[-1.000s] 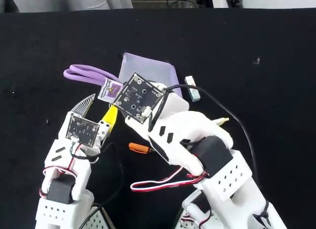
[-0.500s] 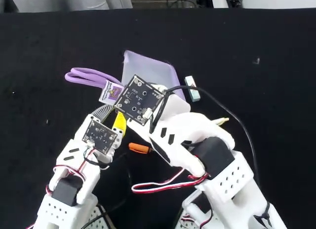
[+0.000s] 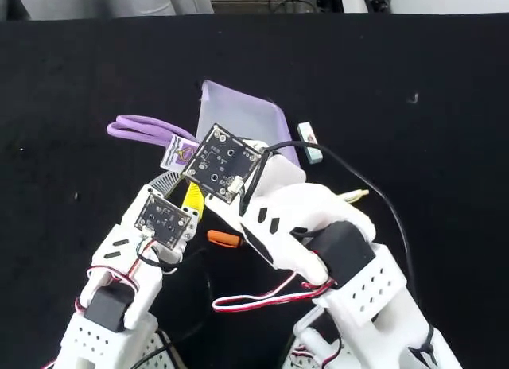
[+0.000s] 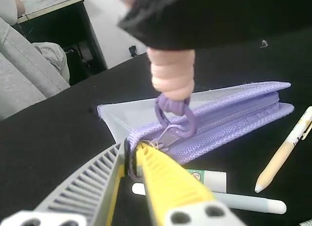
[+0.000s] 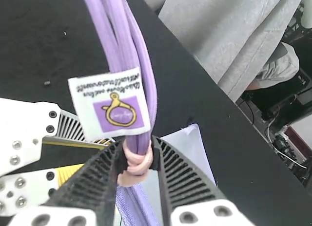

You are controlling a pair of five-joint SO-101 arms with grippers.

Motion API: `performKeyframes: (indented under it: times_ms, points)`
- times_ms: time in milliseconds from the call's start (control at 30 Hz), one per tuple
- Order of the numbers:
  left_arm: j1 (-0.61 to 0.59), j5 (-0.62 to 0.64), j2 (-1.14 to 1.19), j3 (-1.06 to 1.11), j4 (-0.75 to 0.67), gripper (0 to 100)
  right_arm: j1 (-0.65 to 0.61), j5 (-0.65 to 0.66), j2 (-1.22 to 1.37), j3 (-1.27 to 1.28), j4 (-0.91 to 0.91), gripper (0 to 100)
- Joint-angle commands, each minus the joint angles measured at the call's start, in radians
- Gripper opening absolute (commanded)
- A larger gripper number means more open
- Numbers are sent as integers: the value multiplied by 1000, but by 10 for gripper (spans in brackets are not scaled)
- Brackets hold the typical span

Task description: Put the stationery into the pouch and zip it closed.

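Your right gripper (image 5: 137, 149) is pressed shut on the purple strap (image 5: 119, 41) of the pouch (image 3: 238, 118), with a pink bead (image 4: 170, 75) squeezed between its black fingers just below the white tag (image 5: 109, 109). The strap's cords run up and away from that pinch. From the left wrist view, the bead hangs straight above the pouch's end, and a purple ring (image 4: 191, 122) links it down to the zip. Your left gripper (image 4: 128, 152) sits right at that same end, its grey and yellow fingers drawn together on the pouch's corner where the zip starts. You cannot tell whether it has the pull itself. The two pincers are close together, the right one above and the left one lower but clear of the black table (image 3: 429, 83). The pouch is held up by its zip end near the middle of the table, stretching away from both grippers. The stationery lies outside it: a cream pen (image 4: 285, 153), a pale pen (image 4: 243, 201) and a short white stick (image 4: 207, 176) are on the table just beside the pouch. An orange piece (image 3: 224, 238) rests nearer the arm bases, between the two arms.
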Motion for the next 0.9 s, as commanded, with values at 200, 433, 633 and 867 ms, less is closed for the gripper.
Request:
performKeyframes:
  times_ms: [200, 433, 633, 867]
  points:
    - [-59, 0, -3, -10, -8, 30, -6, -3, -104, -8, 63, 11]
    - [-170, 127, -5, -21, -9, 30, 25, -2, -259, -4, 144, 11]
    - [-219, 129, -5, -21, -8, 30, 198, -2, -283, -2, 147, 11]
    - [-269, 129, -5, -13, -8, 30, 341, 0, -288, -12, 147, 11]
